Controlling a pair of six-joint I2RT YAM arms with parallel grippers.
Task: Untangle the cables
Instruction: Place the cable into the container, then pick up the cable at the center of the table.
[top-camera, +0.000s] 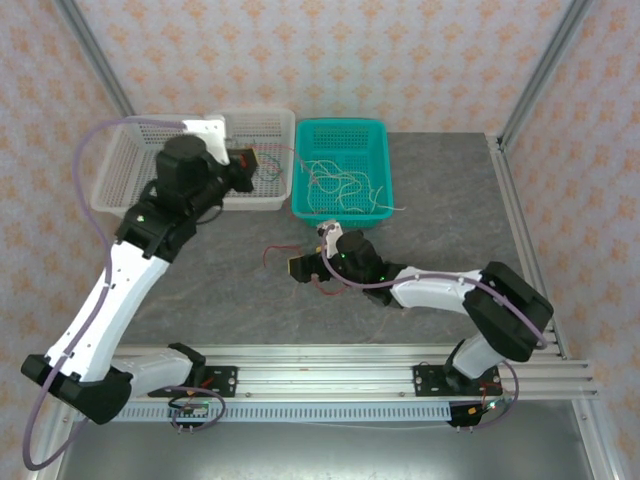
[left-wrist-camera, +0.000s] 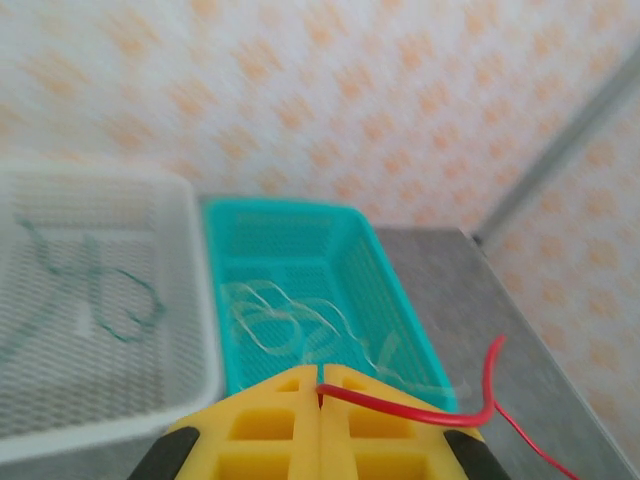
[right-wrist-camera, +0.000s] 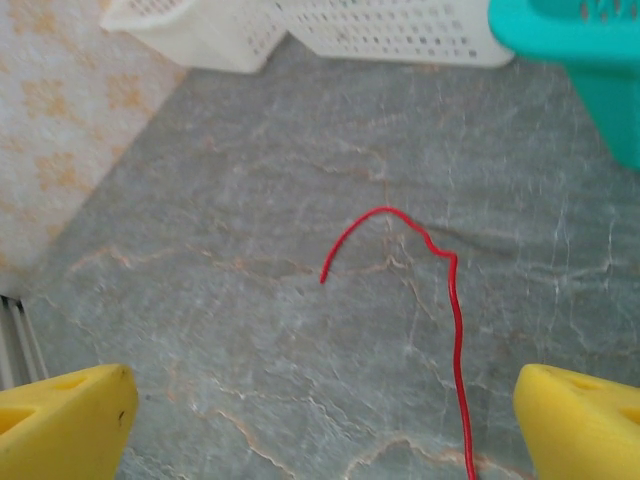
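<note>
Teal basket (top-camera: 343, 123) taken as reference, at the far middle of the table (top-camera: 450, 230). Cream-white cables (top-camera: 345, 185) lie loose inside it. Green cables (left-wrist-camera: 110, 300) lie in the white basket (top-camera: 265, 203) just beside its left wall. Left gripper (left-wrist-camera: 320, 388) hangs just left of the teal basket, over the white one, fingers pressed together on a red cable (left-wrist-camera: 410, 404) that trails off to the right. Right gripper (right-wrist-camera: 325, 400) sits low over the table on the near side of the teal basket, fingers spread wide with nothing between them. A second red length (right-wrist-camera: 455, 300) lies flat on the stone beneath it. Cannot tell whether the two reds are one wire. Reads as the separating step, with red strands being drawn clear of the rest. Next move likely calls for the left gripper to carry its red cable to the white basket and let it go.
</note>
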